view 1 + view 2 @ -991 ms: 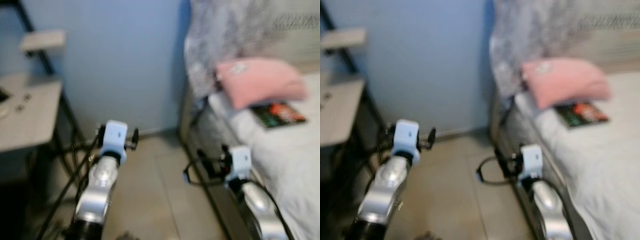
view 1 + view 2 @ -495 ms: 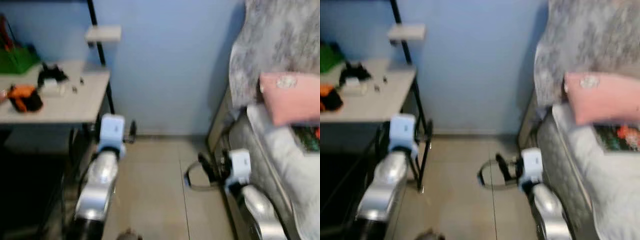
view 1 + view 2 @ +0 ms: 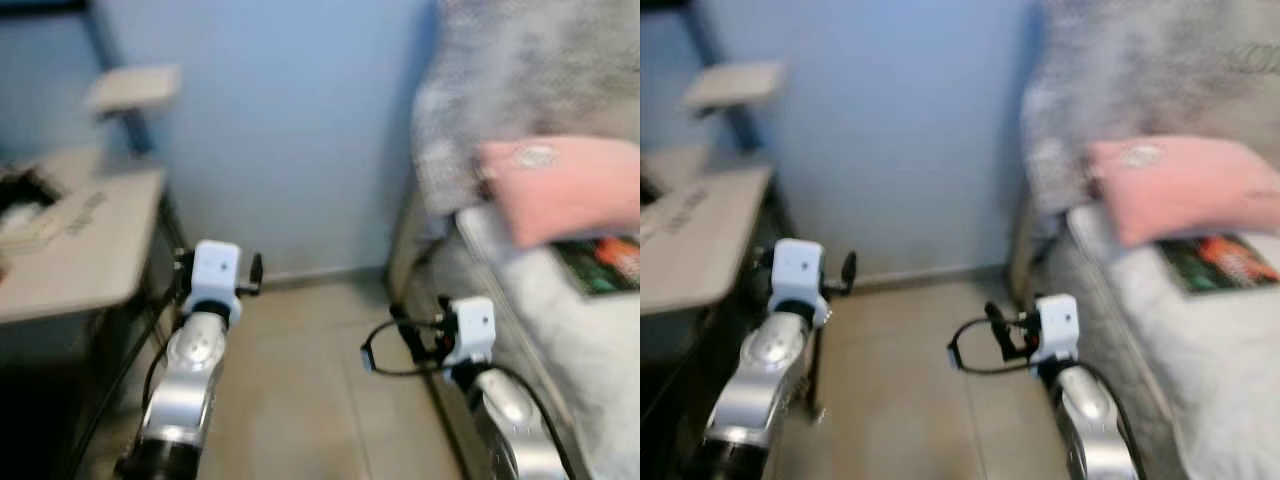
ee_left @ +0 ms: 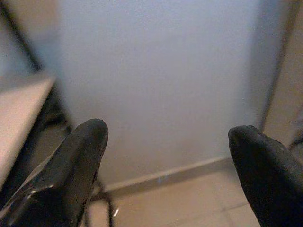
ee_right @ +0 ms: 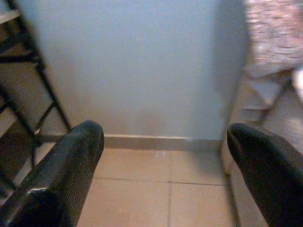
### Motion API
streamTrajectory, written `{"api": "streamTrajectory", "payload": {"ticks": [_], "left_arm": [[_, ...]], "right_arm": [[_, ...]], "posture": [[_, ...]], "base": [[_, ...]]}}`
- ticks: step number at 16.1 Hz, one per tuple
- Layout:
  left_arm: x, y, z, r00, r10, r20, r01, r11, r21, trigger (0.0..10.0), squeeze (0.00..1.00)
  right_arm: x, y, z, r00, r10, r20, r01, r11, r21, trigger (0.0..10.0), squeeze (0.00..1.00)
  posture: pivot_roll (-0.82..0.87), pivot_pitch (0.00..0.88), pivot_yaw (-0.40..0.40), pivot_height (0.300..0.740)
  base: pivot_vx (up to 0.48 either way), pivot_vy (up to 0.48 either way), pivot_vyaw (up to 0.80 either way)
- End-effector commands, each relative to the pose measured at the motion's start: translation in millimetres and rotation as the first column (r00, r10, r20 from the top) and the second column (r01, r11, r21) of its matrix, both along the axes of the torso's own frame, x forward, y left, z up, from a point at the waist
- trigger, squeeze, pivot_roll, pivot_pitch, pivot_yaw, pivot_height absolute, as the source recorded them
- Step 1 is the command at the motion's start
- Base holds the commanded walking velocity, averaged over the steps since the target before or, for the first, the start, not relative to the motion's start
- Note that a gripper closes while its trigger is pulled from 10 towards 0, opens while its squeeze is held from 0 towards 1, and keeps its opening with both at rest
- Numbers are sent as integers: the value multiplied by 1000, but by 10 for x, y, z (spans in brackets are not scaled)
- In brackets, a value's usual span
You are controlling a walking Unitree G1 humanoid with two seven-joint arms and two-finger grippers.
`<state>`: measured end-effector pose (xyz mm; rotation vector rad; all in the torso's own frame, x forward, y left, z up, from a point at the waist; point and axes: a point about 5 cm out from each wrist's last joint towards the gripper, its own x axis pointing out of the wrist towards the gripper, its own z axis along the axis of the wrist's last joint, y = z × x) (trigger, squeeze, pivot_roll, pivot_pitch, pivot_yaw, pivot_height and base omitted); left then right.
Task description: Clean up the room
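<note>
We face a pale blue wall (image 3: 290, 140) that stands ahead of both claws, with a beige tiled floor (image 3: 300, 400) running beneath them up to its skirting. To the right of the right claw (image 5: 165, 142) lies a bed (image 3: 1230, 370) with a light sheet, its edge just beside that arm. On the bed, farther ahead and to the right of that claw, we see a pink pillow (image 3: 565, 185) and, just in front of it, a dark book or magazine with a red-orange cover picture (image 3: 1220, 262) — blurred, so we cannot read it. A grey patterned cloth (image 3: 520, 80) hangs above the pillow. To the left of the left claw (image 4: 165, 142) stands a pale table (image 3: 70, 250) on black legs, close beside that arm; what lies on it is too smeared to name. Both claws hang over the floor with their fingers (image 4: 78, 161) wide apart, holding nothing — each wrist camera looks between them at the wall and tiles.
</note>
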<state>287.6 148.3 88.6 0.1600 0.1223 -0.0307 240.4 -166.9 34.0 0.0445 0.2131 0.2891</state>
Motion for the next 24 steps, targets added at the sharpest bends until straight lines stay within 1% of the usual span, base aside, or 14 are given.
{"api": "streamTrajectory", "payload": {"ticks": [1, 3, 11, 16, 17, 18, 19, 20, 21, 22, 23, 24], "left_arm": [[-9, -124, -1, 1000, -30, 0, 30, 999, -24, 10000, 0], [-12, -139, 11, 1000, -29, 7, 29, 999, -24, 10000, 0], [-22, -131, 17, 1000, -23, 8, 23, 1000, -16, 10000, 0], [-23, -127, 35, 1000, -26, 14, 26, 1000, -13, 10000, 0], [-34, -108, 46, 999, -29, 18, 29, 1000, -6, 10000, 0], [-81, -32, 55, 999, -35, 22, 35, 999, 8, 10000, 0], [-100, -10, 63, 999, -45, 27, 45, 999, 27, 10000, 0], [-150, 2, 48, 996, -93, 6, 92, 991, 97, 10000, 0], [-172, -10, 21, 995, -90, -30, 91, 995, 28, 10000, 0], [-182, -34, 28, 995, -89, -43, 89, 996, -5, 10000, 0], [-203, -88, 56, 996, -75, -55, 73, 997, -36, 10000, 0], [-234, -150, 89, 996, -60, -67, 55, 995, -81, 10000, 0]], "right_arm": [[-19, -76, -7, 1000, -23, -7, 23, 1000, -19, 10000, 0], [-26, -58, -11, 1000, -15, -9, 15, 1000, -17, 10000, 0], [-20, -26, -25, 1000, 1, -16, -1, 1000, -22, 10000, 0], [-25, -60, -23, 1000, -21, -17, 20, 1000, -18, 10000, 0], [-57, -79, -19, 1000, -21, -14, 20, 1000, -23, 10000, 0], [-118, -107, 0, 1000, -5, -6, 4, 999, -51, 10000, 0], [-148, -113, 13, 1000, 11, -1, -11, 997, -70, 10000, 0], [-263, -143, 54, 998, 60, 11, -58, 991, -120, 10000, 0], [-341, -222, 50, 999, 49, -4, -49, 992, -119, 10000, 0], [-402, -306, 29, 999, 24, -24, -27, 993, -118, 10000, 0], [-503, -436, 1, 999, -15, -51, 10, 995, -103, 10000, 0], [-564, -487, 19, 998, -23, -55, 17, 994, -106, 10000, 0]], "posture": [[33, 0, 1, 732], [38, 0, -1, 732], [49, 0, -4, 732], [48, 0, -4, 732], [45, 0, 2, 732], [45, 0, 1, 732], [46, 0, 1, 732], [50, 0, 3, 732], [52, 0, 2, 732], [52, 0, 1, 732], [50, 0, 4, 732], [43, 0, 8, 732]], "base": [[446, 0, 0], [446, 0, 262], [446, 0, 710], [450, 0, 0], [454, 0, 0], [454, 0, 0], [458, 0, 0], [0, 0, 0], [0, 0, 0], [0, 0, 0], [0, 0, 0], [0, 0, 0]]}}
